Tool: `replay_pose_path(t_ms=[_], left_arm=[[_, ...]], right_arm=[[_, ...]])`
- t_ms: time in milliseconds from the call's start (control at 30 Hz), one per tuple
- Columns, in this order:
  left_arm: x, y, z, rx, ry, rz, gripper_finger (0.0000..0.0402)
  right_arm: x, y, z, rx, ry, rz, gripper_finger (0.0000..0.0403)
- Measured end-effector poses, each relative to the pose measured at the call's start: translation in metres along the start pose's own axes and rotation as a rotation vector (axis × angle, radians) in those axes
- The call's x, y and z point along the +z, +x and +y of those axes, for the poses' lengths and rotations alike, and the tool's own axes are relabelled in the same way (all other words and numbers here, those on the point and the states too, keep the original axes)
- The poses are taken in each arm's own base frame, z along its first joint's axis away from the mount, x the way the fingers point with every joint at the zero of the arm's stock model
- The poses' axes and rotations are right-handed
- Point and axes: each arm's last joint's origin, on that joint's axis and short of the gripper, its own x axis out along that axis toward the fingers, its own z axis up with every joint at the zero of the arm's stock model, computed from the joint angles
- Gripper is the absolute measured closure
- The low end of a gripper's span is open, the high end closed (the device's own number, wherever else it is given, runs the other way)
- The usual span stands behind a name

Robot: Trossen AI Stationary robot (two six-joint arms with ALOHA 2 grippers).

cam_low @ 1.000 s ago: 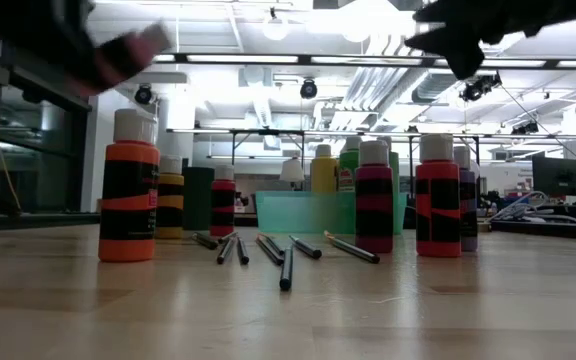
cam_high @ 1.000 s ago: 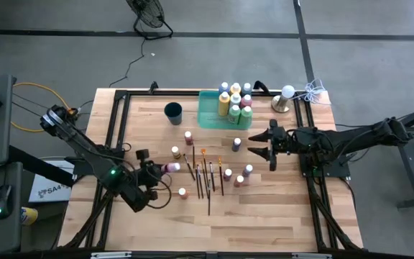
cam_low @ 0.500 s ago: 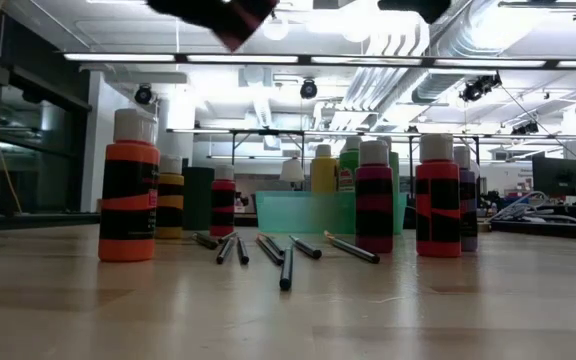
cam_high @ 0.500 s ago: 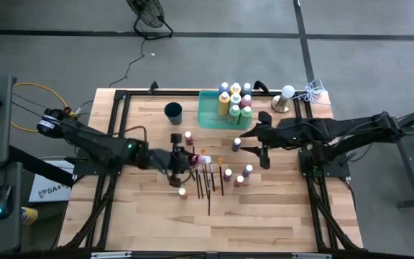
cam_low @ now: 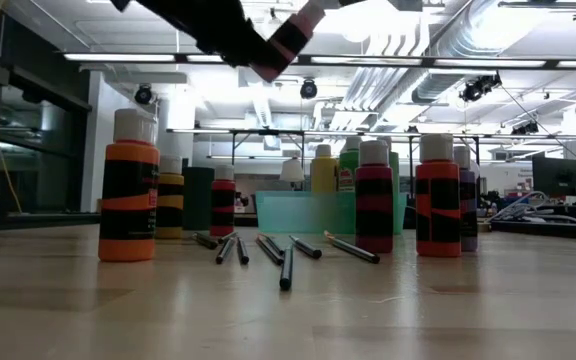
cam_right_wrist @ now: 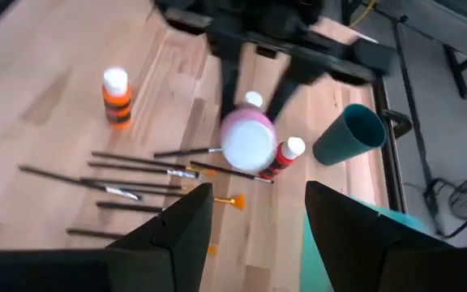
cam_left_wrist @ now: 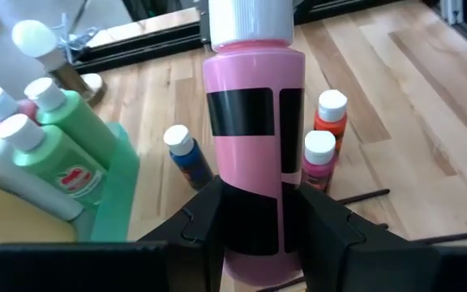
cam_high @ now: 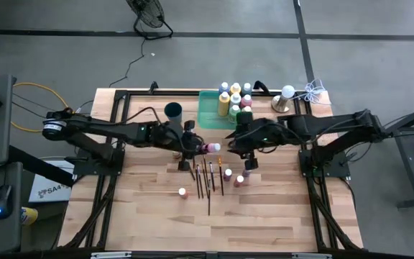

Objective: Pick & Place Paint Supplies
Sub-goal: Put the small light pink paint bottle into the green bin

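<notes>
The left gripper (cam_left_wrist: 254, 215) is clamped on a pink plastic paint bottle with a white cap (cam_left_wrist: 253, 138), held in the air over the middle of the wooden bench (cam_high: 279, 208), above the thin dark-handled paintbrushes (cam_high: 207, 178). Facing it from the right, the right gripper (cam_right_wrist: 258, 212) hangs with fingers apart, empty, near the translucent green rectangular tray (cam_high: 208, 115).

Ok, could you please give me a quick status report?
Left gripper shut on pink bottle, aloft. Right gripper open, facing it. Green tray beyond, bottles inside.

Grey concrete floor (cam_high: 214, 50) — bright strip lights (cam_low: 388, 58) across the ceiling.
</notes>
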Motion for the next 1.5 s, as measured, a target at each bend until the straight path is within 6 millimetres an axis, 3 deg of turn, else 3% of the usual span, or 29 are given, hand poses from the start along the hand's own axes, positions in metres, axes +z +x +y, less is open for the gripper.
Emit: replay_pose_path(t_ms=[200, 500, 767, 1033, 1200, 1500], left_arm=[[-0.008, 0.013, 0.008, -0.032, -0.016, 0.016, 0.0293], [-0.011, 0.020, 0.008, -0.058, -0.015, 0.019, 0.0293], [-0.011, 0.020, 0.008, -0.058, -0.012, 0.019, 0.0293], [-0.012, 0.020, 0.008, -0.059, -0.012, 0.027, 0.0293], [-0.012, 0.020, 0.008, -0.059, -0.013, 0.026, 0.0292], [-0.013, 0.020, 0.010, 0.015, 0.002, 0.056, 0.0229]], right_arm=[[-0.002, 0.028, 0.006, 0.020, -0.092, 0.069, 0.0211], [-0.003, 0.047, 0.009, 0.023, -0.097, 0.086, 0.0211], [-0.002, 0.048, 0.010, 0.022, -0.095, 0.082, 0.0216], [-0.003, 0.052, 0.010, 0.017, -0.091, 0.094, 0.0287], [-0.003, 0.052, 0.010, 0.017, -0.091, 0.095, 0.0291], [-0.007, 0.052, 0.008, -0.045, 0.006, 0.137, 0.0291]])
